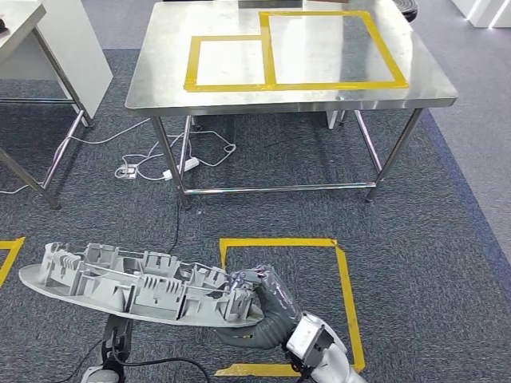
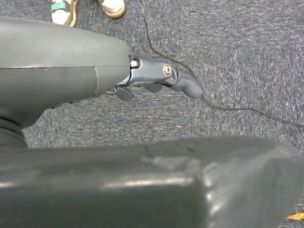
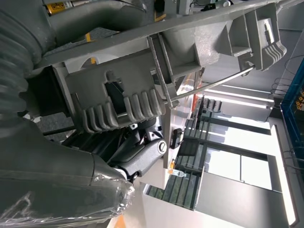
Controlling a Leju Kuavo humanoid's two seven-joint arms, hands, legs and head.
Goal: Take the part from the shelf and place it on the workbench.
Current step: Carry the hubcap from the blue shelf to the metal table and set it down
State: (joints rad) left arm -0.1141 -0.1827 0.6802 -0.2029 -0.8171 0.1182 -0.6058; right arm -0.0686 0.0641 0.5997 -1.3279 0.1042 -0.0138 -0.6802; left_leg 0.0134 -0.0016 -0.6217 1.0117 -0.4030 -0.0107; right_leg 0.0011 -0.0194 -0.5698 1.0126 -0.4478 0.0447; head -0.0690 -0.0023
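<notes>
We are gripping the long grey part (image 1: 138, 285) at one end with our right hand (image 1: 265, 299), carrying it level above the carpet because the workbench (image 1: 289, 94) is well ahead, while our left hand (image 2: 157, 78) is hanging relaxed, holding nothing.

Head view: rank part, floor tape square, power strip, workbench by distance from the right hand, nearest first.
1. part: held in the right hand, stretching to its left.
2. floor tape square: just beyond and beside the hand.
3. power strip: on the carpet under the bench's near-left leg.
4. workbench: farthest, ahead.
</notes>
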